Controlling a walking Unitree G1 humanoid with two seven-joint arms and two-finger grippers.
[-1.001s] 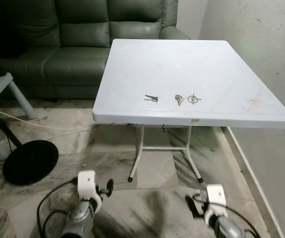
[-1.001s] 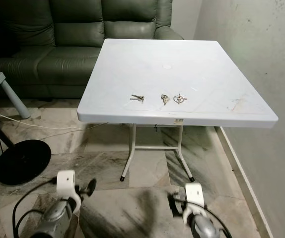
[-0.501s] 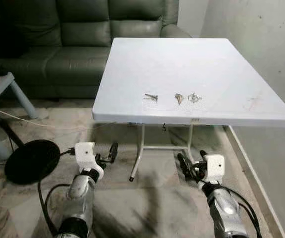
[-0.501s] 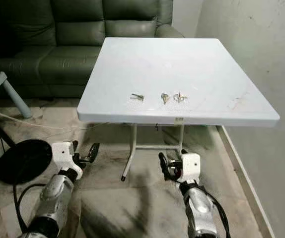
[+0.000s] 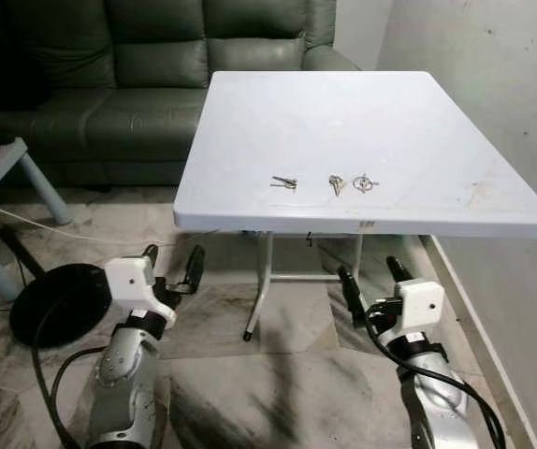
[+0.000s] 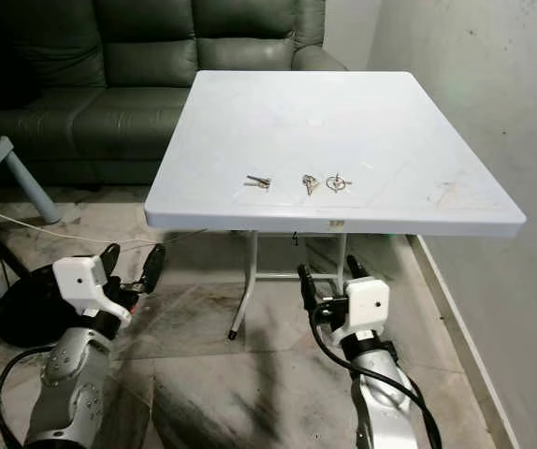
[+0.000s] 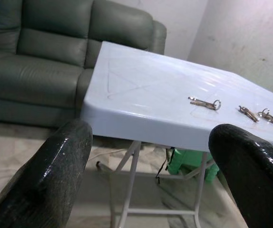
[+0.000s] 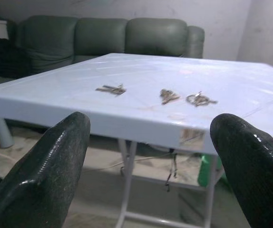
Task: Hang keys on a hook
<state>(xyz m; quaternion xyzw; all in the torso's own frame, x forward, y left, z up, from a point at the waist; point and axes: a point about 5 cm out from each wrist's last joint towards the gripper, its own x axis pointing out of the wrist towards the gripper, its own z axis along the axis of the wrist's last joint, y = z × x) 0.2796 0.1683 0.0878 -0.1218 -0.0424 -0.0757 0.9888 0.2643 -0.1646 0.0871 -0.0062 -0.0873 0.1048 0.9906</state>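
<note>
**Three key sets on a glossy white table**

Three small metal key sets (image 5: 285, 182) (image 5: 336, 184) (image 5: 365, 183) lie in a row near the front edge of the smooth, square plastic table (image 5: 278, 122). In front of that edge, the left gripper (image 5: 169, 268) and right gripper (image 5: 371, 282) both hang spread apart, empty, touching nothing.

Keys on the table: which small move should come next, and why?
Probably move the right gripper over the table edge toward the nearest key set. Both grippers are open and empty, in front of the tabletop; the left gripper sits further off.
</note>
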